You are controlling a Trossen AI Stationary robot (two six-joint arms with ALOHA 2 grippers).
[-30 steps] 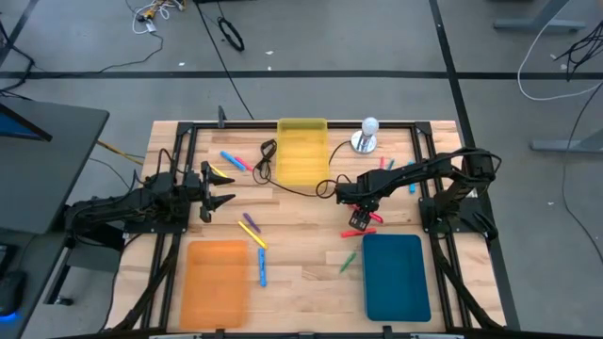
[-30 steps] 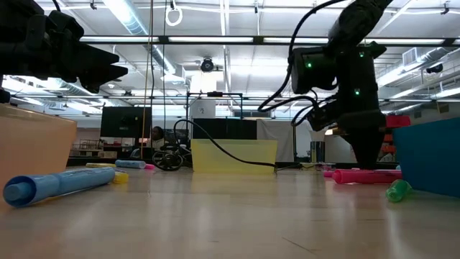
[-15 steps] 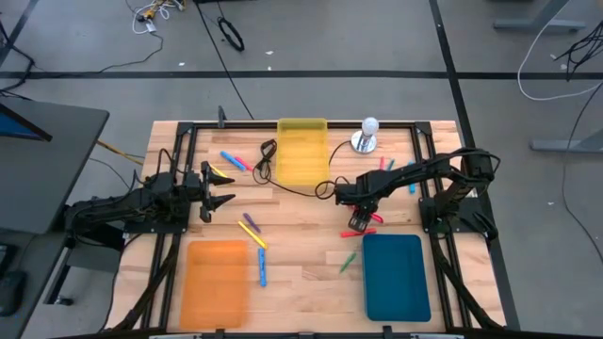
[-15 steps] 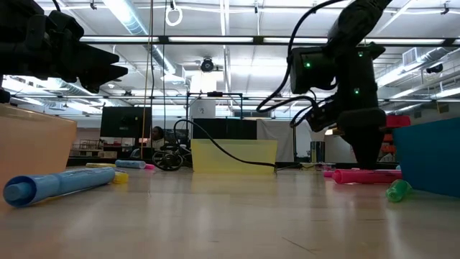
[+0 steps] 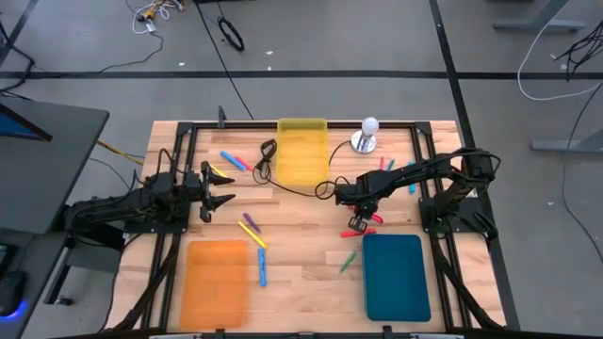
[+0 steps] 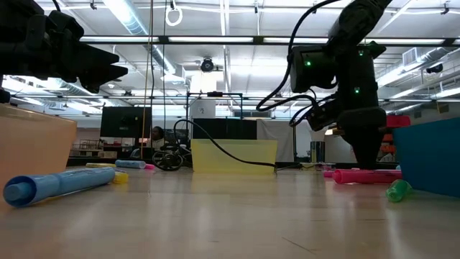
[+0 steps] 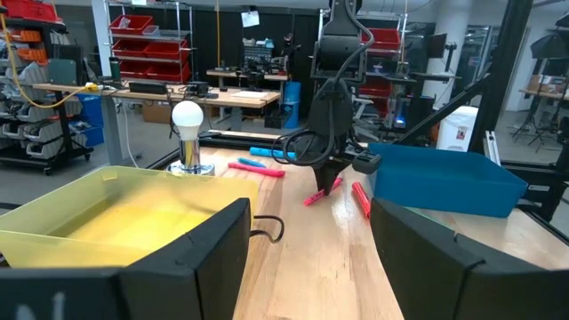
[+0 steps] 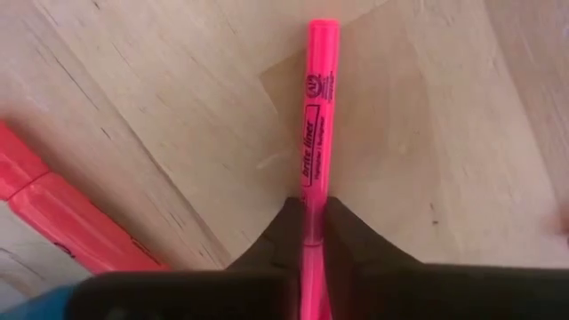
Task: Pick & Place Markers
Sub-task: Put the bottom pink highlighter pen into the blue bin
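Note:
My right gripper point(image 5: 357, 222) points down at the table's middle right, shut over a pink marker point(image 8: 316, 116), which also shows under it in the low view point(image 6: 365, 175). A second red-pink marker point(image 8: 62, 222) lies beside it and a green one point(image 5: 349, 259) a little nearer. More markers lie flat on the wood: blue and pink point(image 5: 234, 160) at the far left, purple and yellow point(image 5: 251, 231) in the middle, blue point(image 5: 262, 269) by the orange tray. My left gripper point(image 5: 222, 186) hovers open at the left, level, with nothing between its fingers. My right gripper is shut over the pink marker's barrel point(image 8: 310, 212), its two fingers point(image 8: 342, 233) together. The fingers come from above, pointing down, and lie across the marker. The marker lies flat on the table; the end behind the fingers is hidden.
A teal tray point(image 5: 396, 282) lies just near-side of my right gripper, an orange tray point(image 5: 217, 282) at the near left, a yellow tray point(image 5: 301, 155) at the far middle. A black cable point(image 5: 292, 186) runs across the wood. A bulb on a round base point(image 5: 366, 137) stands at the far edge.
My right gripper has stayed in place above the pink marker and its fingers have shut. The marker has not moved on the table.

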